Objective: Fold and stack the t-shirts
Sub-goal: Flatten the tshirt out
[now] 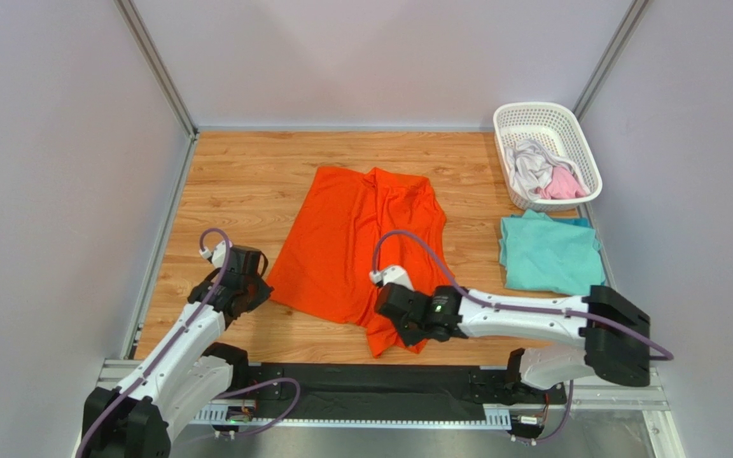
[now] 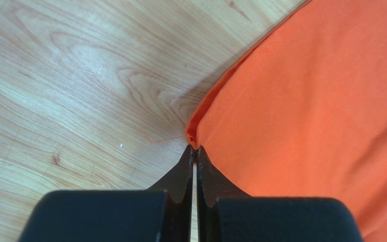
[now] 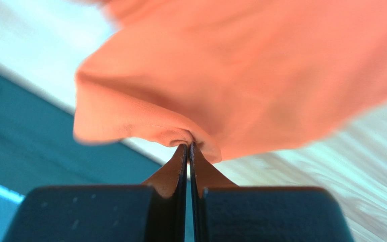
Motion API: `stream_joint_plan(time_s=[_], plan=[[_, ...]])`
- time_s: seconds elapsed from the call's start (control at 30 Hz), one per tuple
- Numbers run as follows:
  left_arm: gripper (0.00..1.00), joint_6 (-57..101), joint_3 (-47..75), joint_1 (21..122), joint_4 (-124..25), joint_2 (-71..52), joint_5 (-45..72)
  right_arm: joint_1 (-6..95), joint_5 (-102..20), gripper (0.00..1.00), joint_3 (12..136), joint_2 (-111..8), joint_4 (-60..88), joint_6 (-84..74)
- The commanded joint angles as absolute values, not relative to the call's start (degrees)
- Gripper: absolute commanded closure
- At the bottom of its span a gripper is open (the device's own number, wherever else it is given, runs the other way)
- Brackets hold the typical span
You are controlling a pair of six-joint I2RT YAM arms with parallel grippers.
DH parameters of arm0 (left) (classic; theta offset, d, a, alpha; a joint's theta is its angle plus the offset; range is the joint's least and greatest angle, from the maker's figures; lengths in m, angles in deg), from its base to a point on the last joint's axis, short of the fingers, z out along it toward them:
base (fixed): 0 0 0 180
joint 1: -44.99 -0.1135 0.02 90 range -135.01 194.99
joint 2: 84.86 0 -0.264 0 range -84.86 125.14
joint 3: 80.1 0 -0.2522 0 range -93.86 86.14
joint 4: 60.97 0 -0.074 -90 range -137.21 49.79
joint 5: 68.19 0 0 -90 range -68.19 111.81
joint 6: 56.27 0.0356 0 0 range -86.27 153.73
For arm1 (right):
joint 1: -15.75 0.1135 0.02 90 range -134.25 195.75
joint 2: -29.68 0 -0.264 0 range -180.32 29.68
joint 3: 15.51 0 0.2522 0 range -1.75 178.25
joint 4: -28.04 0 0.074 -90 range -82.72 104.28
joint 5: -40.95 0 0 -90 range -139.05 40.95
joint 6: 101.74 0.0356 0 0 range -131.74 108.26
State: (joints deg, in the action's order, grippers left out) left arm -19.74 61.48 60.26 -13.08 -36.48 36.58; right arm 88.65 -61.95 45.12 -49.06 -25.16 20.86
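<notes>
**Q:** Entry: any print, label, brand or number legible?

**A:** None that I can read. The orange t-shirt [image 1: 356, 239] and the teal t-shirt [image 1: 549, 253] are plain cloth, and the white basket [image 1: 544, 118] is bare lattice. My right arm [image 1: 523, 320] shows a small green light [image 1: 434, 310] (a lamp, not a character).

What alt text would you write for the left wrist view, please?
The left pincer, jaws closed, pinches the hemmed edge of the orange t-shirt, which fills the right side of the picture. The light wood-grain table shows on the left.
</notes>
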Motion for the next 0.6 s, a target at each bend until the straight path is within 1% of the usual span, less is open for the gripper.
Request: stream_joint_plan(time_s=[0.0,0.07,0.1,0.17,0.3,0.43,0.47,0.53,0.57], plan=[[1.0,-17.69,60.04,60.02,-13.37,-38.8,37.99,81.7,-68.28,1.0,42.82,-42.14,-25.62,20.78],[1.0,-16.9,59.6,60.02,-13.81,-39.68,37.64,78.08,-69.52,1.0,42.2,-38.46,-25.27,19.64],[1.0,-16.89,59.34,60.02,-13.81,-39.77,37.63,74.24,-69.96,1.0,42.02,-37.48,-25.18,19.37],[1.0,-17.07,58.11,60.11,-13.99,-40.21,38.25,69.83,-72.41,1.0,42.45,-34.59,-25.01,18.24],[1.0,-16.55,52.93,60.11,-13.64,-40.3,38.87,63.67,-75.85,1.0,46.4,-30.54,-25.09,16.04],[1.0,-15.05,44.06,60.11,-11.1,-40.91,39.83,60.31,-77.96,1.0,53.69,-27.1,-25.44,11.92],[1.0,-14.7,39.78,60.11,-10.3,-41.18,40.27,60.14,-78.66,1.0,57.36,-26.4,-25.44,10.68],[1.0,-13.56,35.8,60.11,-8.8,-42.75,40.97,60.05,-79.72,1.0,61.86,-25.17,-26.05,7.17],[1.0,-13.03,32.21,60.11,-8.71,-43.46,41.06,60.05,-80.68,1.0,66.4,-24.9,-26.41,5.94]])
